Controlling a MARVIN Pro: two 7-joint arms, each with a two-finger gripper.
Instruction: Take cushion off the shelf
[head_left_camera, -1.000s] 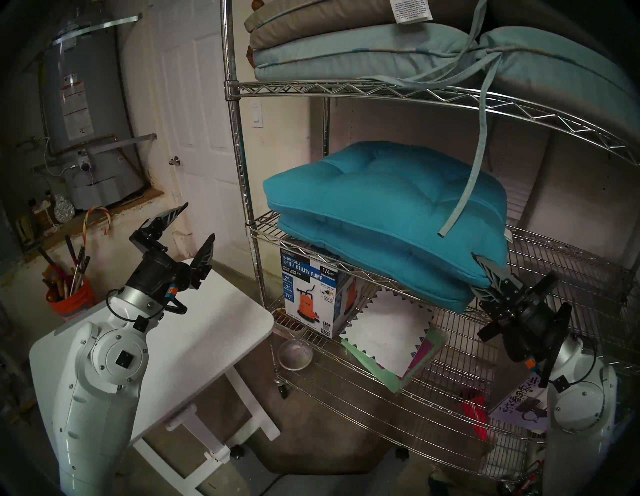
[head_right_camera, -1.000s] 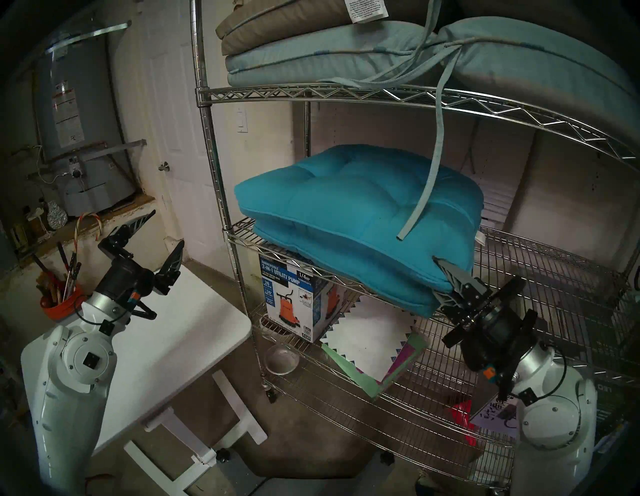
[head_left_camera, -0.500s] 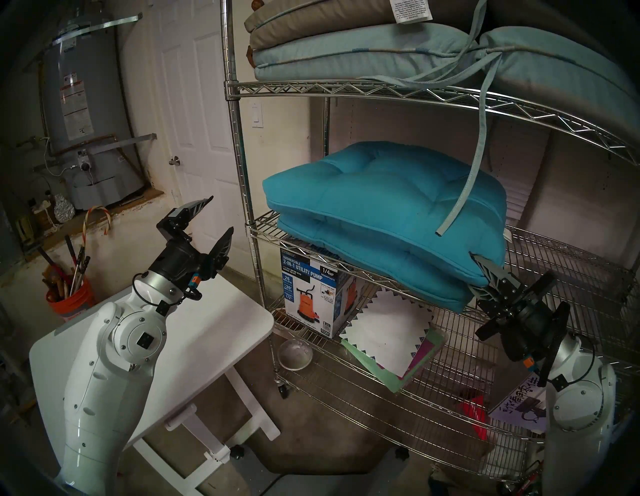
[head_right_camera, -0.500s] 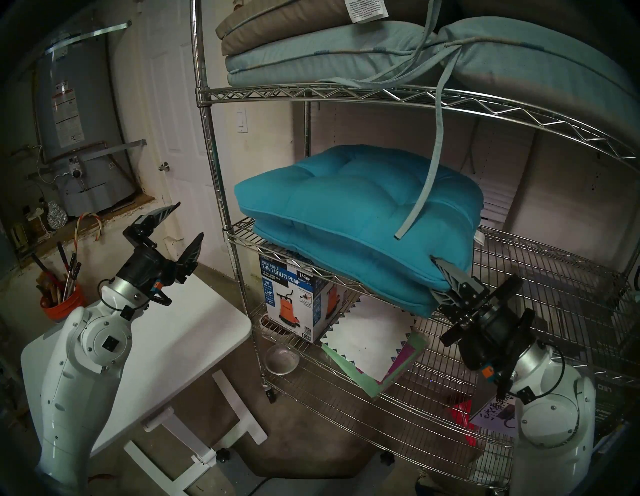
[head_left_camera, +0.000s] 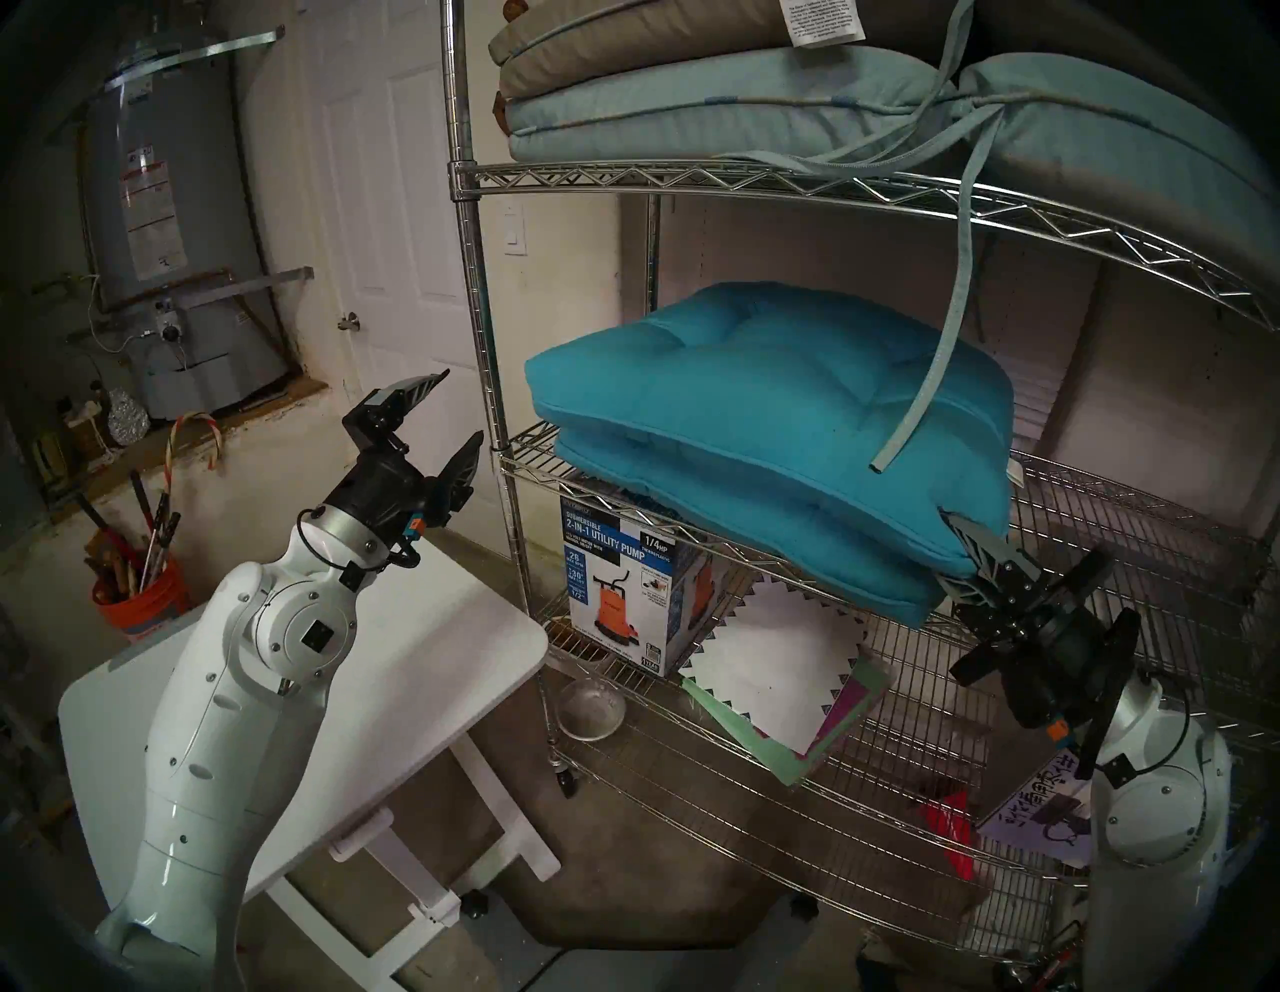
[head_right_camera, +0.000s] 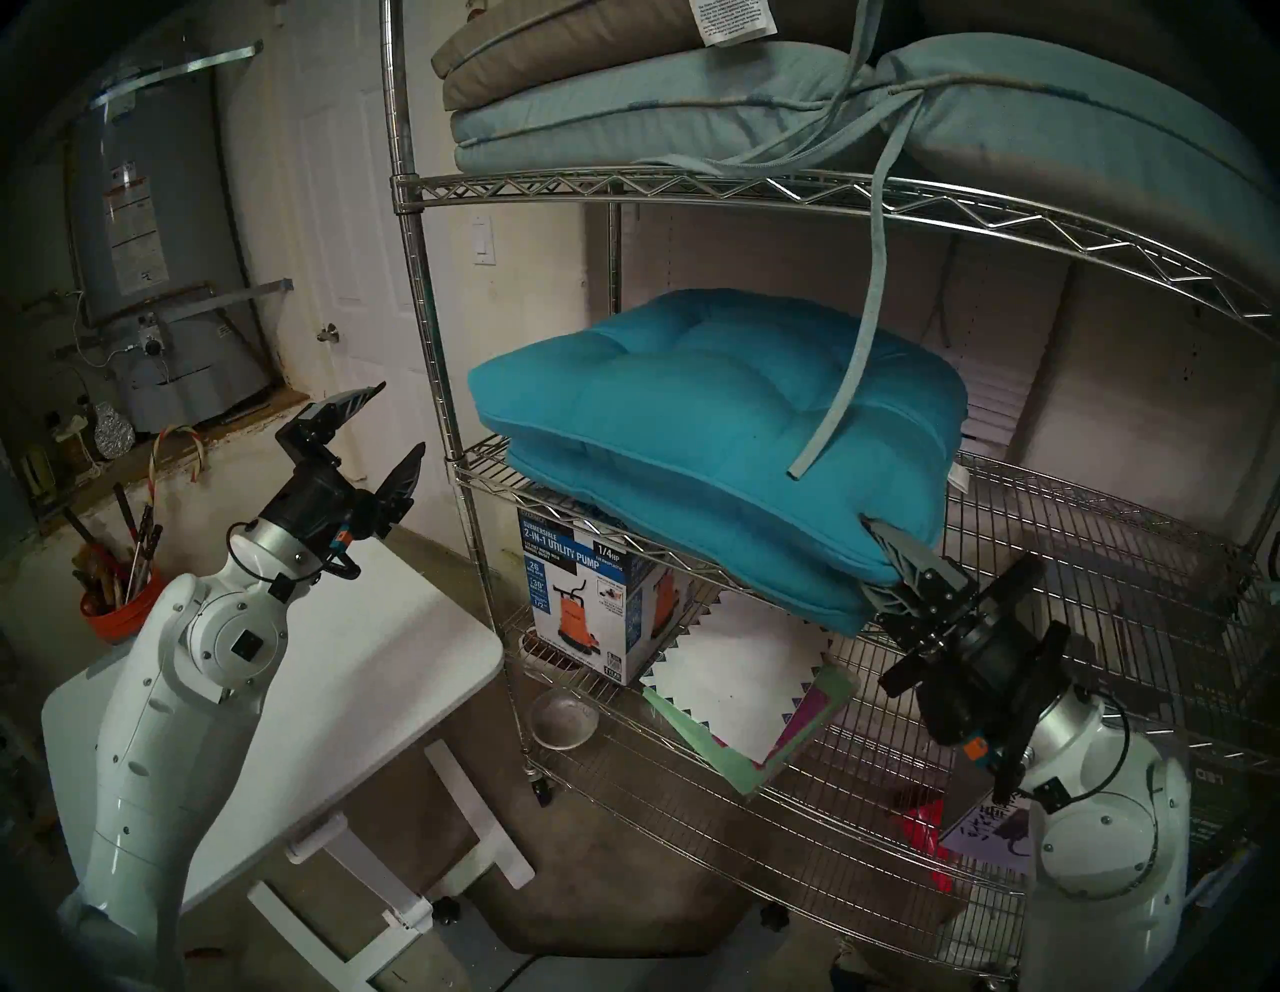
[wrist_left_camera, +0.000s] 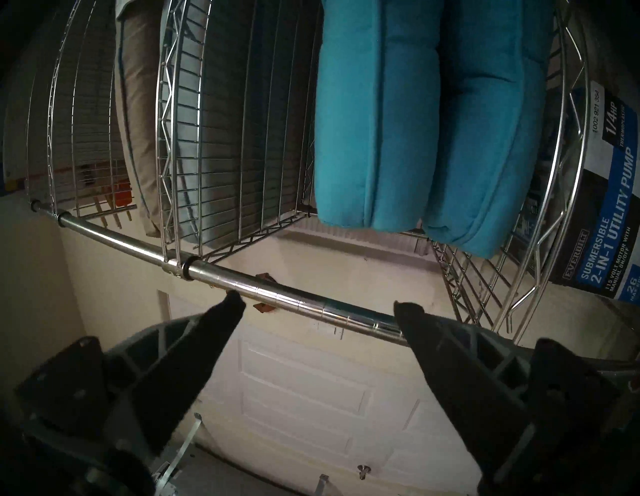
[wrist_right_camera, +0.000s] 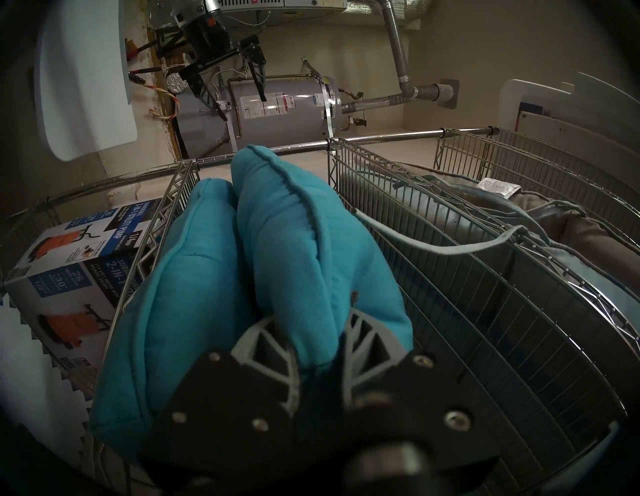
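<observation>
Two teal cushions lie stacked on the middle tier of the chrome wire shelf (head_left_camera: 485, 277) (head_right_camera: 623, 186). My right gripper (head_left_camera: 959, 554) (head_right_camera: 880, 554) (wrist_right_camera: 318, 332) is shut on the near right corner of the upper cushion (head_left_camera: 762, 388) (head_right_camera: 692, 388) (wrist_right_camera: 294, 235), its lower finger wedged between that one and the lower cushion (wrist_right_camera: 194, 270). My left gripper (head_left_camera: 463, 405) (head_right_camera: 403, 415) (wrist_left_camera: 320, 300) hangs open and empty just left of the shelf's front left post (wrist_left_camera: 277, 294), level with the cushions' left end (wrist_left_camera: 374, 121).
A white table (head_left_camera: 429, 665) stands below my left arm. Grey-blue cushions (head_left_camera: 692, 111) fill the top tier, and a strap (head_left_camera: 949, 332) from them dangles over the teal stack. A pump box (head_left_camera: 623, 582), paper sheets (head_left_camera: 769, 665) and a metal bowl (head_left_camera: 590, 706) sit on lower tiers.
My left arm has risen and swung right, bringing its open gripper close to the shelf's front left post. The right gripper has kept its hold on the cushion corner, barely moving.
</observation>
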